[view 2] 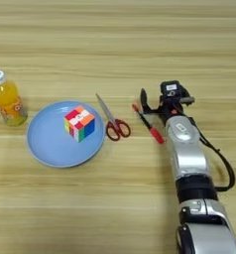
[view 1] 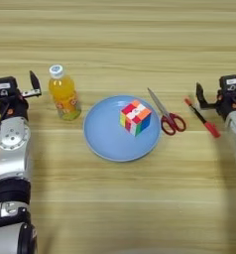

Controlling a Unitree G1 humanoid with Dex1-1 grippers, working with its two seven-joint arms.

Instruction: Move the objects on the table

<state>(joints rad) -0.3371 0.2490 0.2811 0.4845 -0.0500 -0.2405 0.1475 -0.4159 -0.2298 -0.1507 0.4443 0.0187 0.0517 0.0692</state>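
With my right gripper [view 2: 152, 106] spread open just right of the red pen [view 2: 148, 123] at mid-frame, cube [view 2: 80, 123] on the blue plate [view 2: 45, 149], I worry a descending finger rolls the pen toward the scissors [view 2: 113, 122]; left gripper [view 1: 28, 87] idles open at left.

Light is bright, even and warm across the table [view 1: 140, 30], with no hard glare. Shadows are soft and short, a faint one hugging the blue plate [view 1: 102, 144] at its near rim. Detail is slightly soft throughout, with fine edges smeared.
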